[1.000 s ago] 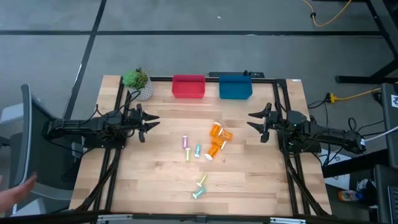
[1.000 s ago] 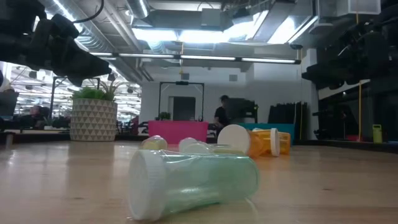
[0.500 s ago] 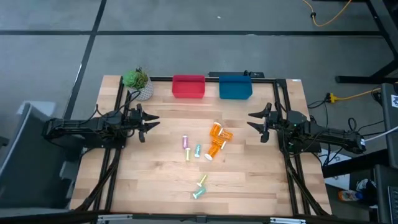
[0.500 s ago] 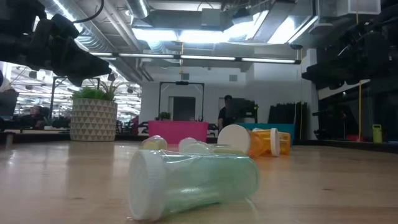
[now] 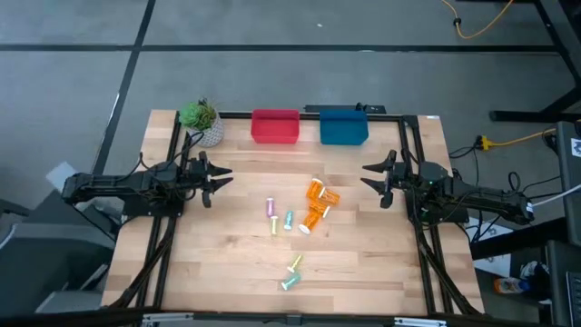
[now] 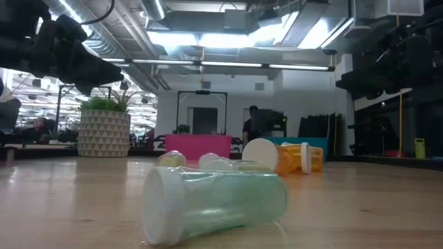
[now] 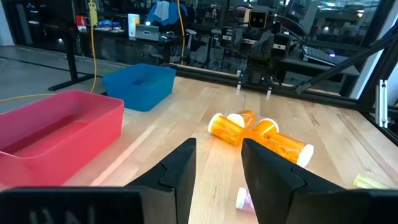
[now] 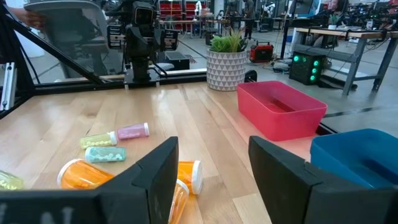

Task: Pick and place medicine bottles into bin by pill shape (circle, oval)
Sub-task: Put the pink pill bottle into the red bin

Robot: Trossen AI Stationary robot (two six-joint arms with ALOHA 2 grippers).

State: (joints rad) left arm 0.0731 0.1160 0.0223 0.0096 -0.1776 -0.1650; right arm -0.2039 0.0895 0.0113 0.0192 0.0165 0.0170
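While both tools [image 5: 221,178] [image 5: 368,179] gape empty, translucent orange bottles [image 5: 318,204] lie on wood table [image 5: 363,263].

Two matte black jointed arms, thin black cables, each hand [image 5: 218,181] with two dark tapered fingers [image 7: 177,168]

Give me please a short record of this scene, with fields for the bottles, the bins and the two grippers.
orange bottles: four, lying clustered at the table's middle
small vials: purple, yellow-green and teal left of them; two more nearer the front edge
bins: red bin and blue bin, both empty, at the far edge
left gripper: open, holds nothing
right gripper: open, holds nothing
plant pot: far left corner
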